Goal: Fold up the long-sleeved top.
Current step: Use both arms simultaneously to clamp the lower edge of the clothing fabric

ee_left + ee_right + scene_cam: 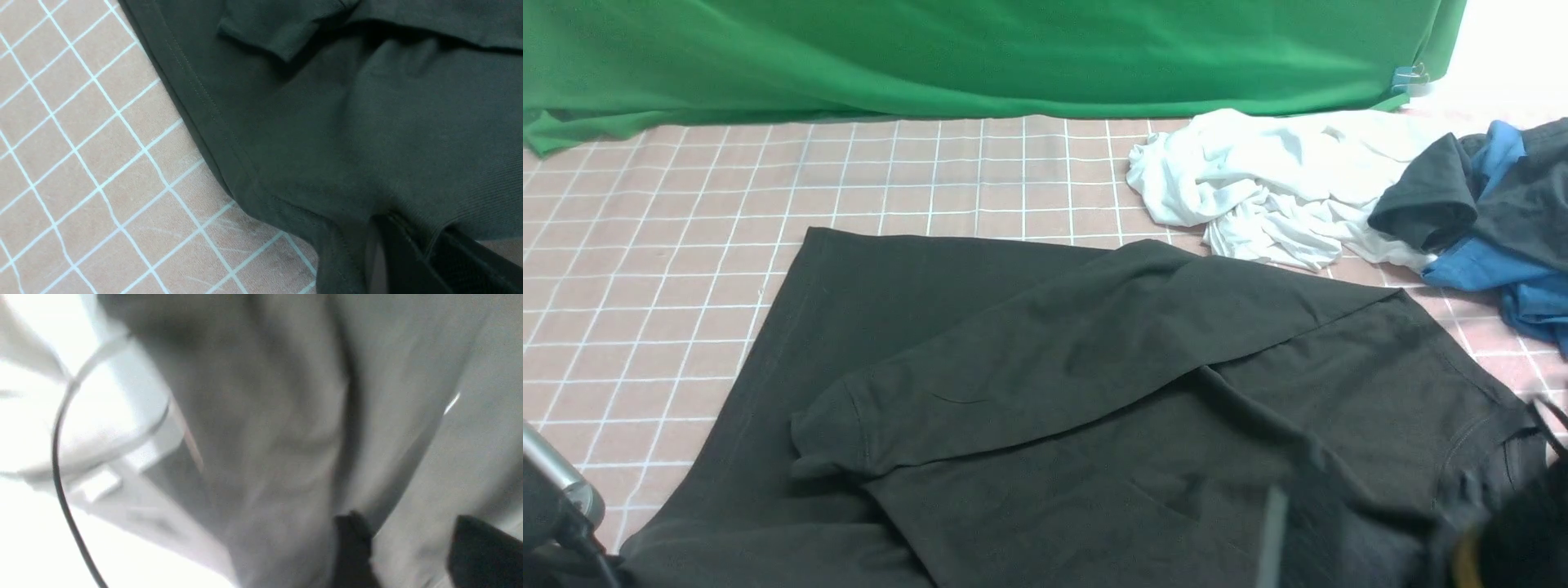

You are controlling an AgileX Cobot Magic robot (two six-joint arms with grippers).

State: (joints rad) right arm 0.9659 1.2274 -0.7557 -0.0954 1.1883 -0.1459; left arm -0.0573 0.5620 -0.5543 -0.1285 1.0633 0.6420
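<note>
Top mid-fold, one sleeve lying across its body
Left hand [425, 255], at 7 o'clock, pinches the hem of the long-sleeved top [1054, 367] spread over the table [645, 286], probably to lift that corner; right hand [408, 555], at 5 o'clock, gapes wide above it.

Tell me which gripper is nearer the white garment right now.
Right. The right gripper sits over the long-sleeved top at its near right end, on the same side as the white garment. The left gripper pinches the top's edge at the near left corner, diagonally opposite.
</note>
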